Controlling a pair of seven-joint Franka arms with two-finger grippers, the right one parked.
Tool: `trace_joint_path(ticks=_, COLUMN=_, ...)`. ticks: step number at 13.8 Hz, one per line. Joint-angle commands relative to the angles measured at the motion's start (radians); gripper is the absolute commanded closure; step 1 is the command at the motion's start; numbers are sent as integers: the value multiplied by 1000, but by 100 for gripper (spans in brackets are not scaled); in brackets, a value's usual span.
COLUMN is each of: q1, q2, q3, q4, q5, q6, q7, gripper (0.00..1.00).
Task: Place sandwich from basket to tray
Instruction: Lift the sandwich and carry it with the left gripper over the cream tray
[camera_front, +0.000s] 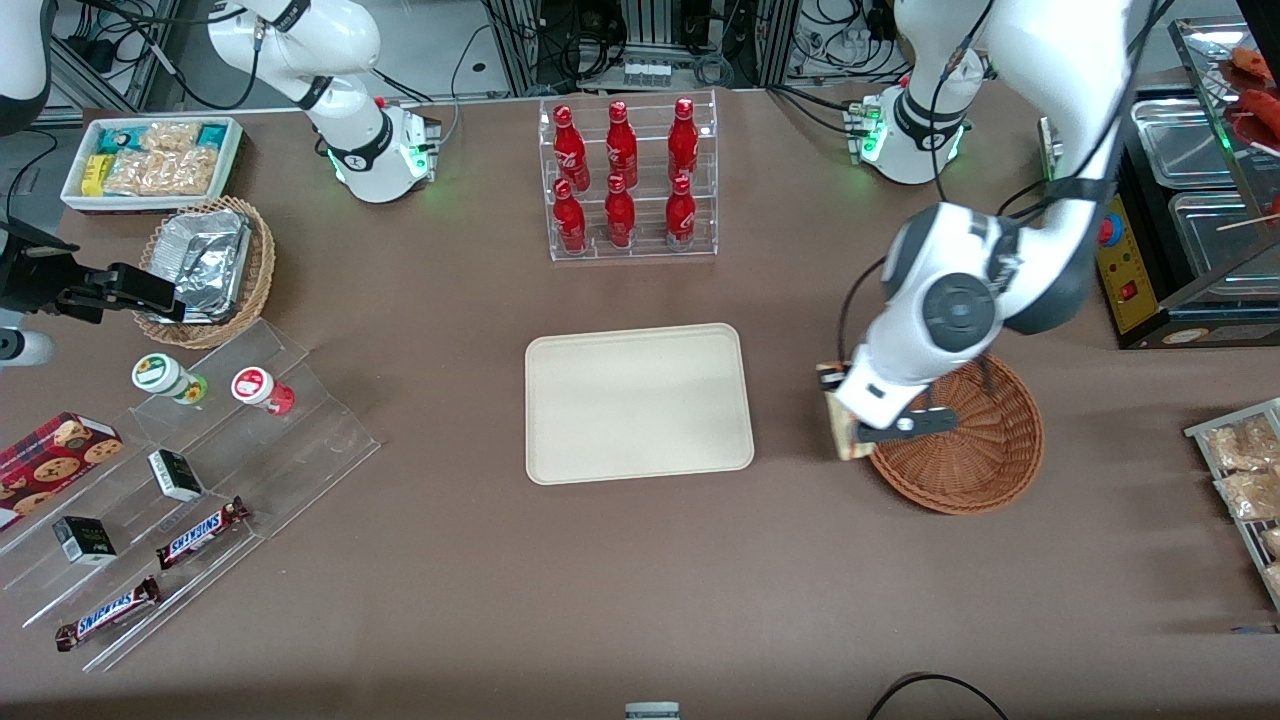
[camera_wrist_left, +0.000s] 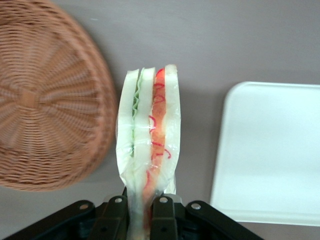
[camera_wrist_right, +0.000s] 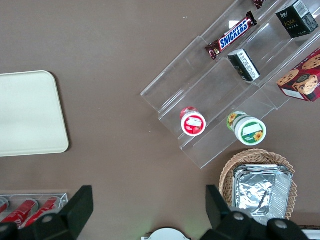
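Toward the parked arm's end of the table stand the acrylic snack steps (camera_front: 190, 470), untouched and no part of this job. Next along, near the table's middle, lies the tray (camera_front: 638, 402), bare and waiting, with the rack of red bottles (camera_front: 628, 180) farther from the front camera. Between tray and basket (camera_front: 965, 440) hangs the gripper (camera_front: 862, 425), its fingers clenched on the sandwich (camera_wrist_left: 150, 135), which is held on edge with its red and green filling showing. The wedge is already outside the basket's rim and above bare tabletop, just beside the basket and apart from the tray. So the carry appears to be the step in hand. The next move likely calls for travel sideways over the tray, a gentle descent, then letting go.
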Motion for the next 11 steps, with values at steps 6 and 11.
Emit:
trace_joint_path(ticks=6, q1=-244, q2=266, q3=11, q4=318, q5=-7, q6=-46, q7=-190, gripper=100)
trace_joint_path(ticks=11, q1=-340, q2=411, q3=9, q4=485, q5=-7, q6=-36, q7=-261, gripper=100)
